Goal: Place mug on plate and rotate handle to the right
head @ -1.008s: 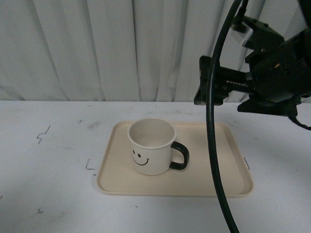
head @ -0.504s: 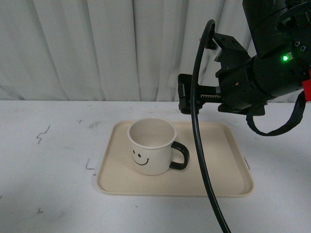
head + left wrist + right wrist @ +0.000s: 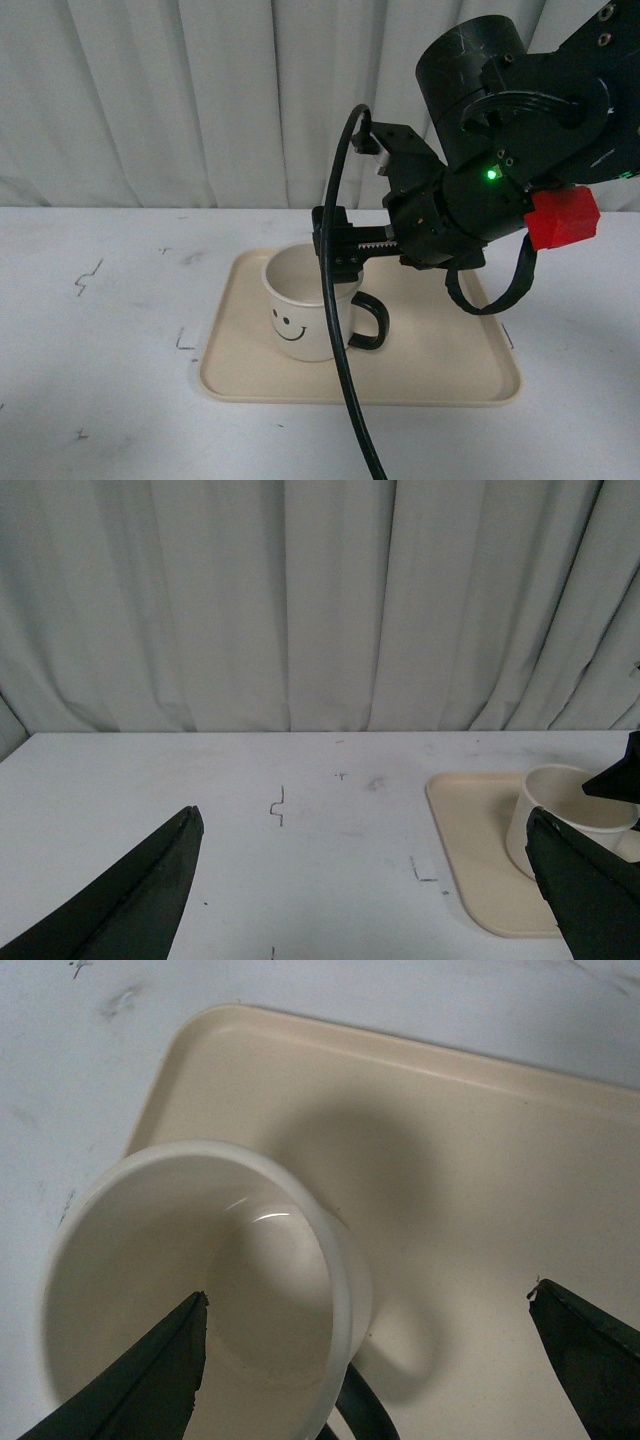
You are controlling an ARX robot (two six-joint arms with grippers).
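Empty mug (image 3: 300, 312) is seen upright on plate (image 3: 440, 372), nearer its left edge, w/ handle (image 3: 373, 325) turned toward the plate's right edge. R gripper (image 3: 367, 1295) is held over the mug rim, jaws spread wide, nothing gripped. L gripper (image 3: 362, 815) is likewise spread, off the plate, over table (image 3: 100, 400).

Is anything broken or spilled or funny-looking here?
Nothing stands out. The mug stands upright on the plate, empty inside, with nothing spilled. The only odd bits are a few small dark marks on the table.
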